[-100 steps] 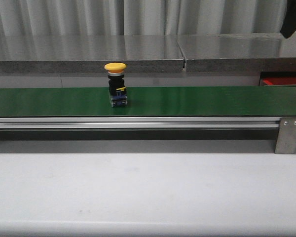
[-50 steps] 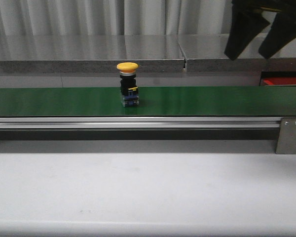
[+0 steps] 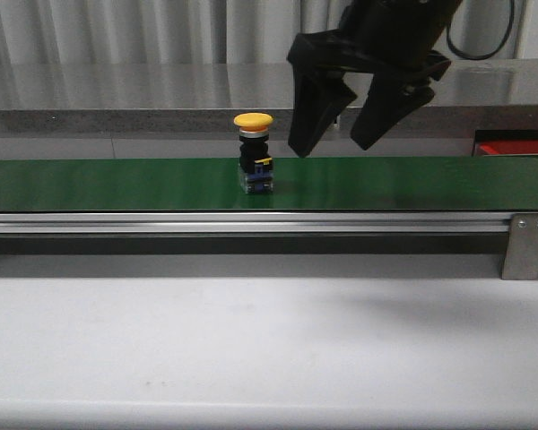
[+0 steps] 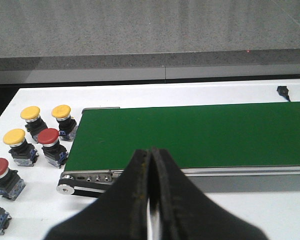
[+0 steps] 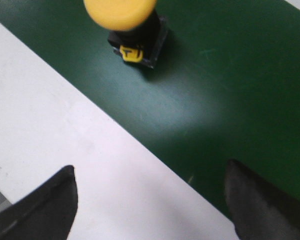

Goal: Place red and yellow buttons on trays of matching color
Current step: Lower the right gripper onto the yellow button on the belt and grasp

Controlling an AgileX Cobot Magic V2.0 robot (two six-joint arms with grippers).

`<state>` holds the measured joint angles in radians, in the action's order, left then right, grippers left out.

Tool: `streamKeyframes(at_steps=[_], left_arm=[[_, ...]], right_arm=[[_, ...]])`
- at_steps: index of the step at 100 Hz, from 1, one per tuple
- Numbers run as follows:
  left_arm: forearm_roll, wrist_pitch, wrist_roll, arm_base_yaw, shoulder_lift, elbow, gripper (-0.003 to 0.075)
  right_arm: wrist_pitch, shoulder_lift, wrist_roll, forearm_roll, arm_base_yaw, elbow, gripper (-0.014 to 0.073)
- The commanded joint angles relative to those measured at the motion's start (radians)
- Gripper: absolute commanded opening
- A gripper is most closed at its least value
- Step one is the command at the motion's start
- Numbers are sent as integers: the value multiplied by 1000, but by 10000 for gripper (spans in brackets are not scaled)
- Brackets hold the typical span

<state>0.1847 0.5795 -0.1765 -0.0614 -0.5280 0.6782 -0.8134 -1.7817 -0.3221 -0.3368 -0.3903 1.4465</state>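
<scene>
Yellow button [image 3: 255, 154] has ridden rightward along the green belt [image 3: 117, 184], right gripper [image 3: 334, 141] lowered beside it, fingers spread.

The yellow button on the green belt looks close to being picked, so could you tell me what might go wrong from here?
1. The yellow button stands upright on a narrow base on the green belt; a jaw that clips its wide cap could topple it.
2. The right gripper, jaws open, hangs beside it rather than over it, so a straight descent could miss.
3. It has drifted along the belt between frames, so timing could slip.
</scene>
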Motion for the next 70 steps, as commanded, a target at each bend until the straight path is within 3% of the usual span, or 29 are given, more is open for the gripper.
streamKeyframes(at_steps=[1,54,61,70], left_arm=[[10,-76,1,7,-5,25,-20],[10,-76,1,7,-5,25,-20],[10,-76,1,7,-5,25,-20],[10,-76,1,7,-5,25,-20]], right_arm=[[48,19,8,-18,-11,73,596],[48,-153,24,23,-16,291,591],[44,-157,35,38,-16,292,542],[51,-158,64,77,-16,292,414]])
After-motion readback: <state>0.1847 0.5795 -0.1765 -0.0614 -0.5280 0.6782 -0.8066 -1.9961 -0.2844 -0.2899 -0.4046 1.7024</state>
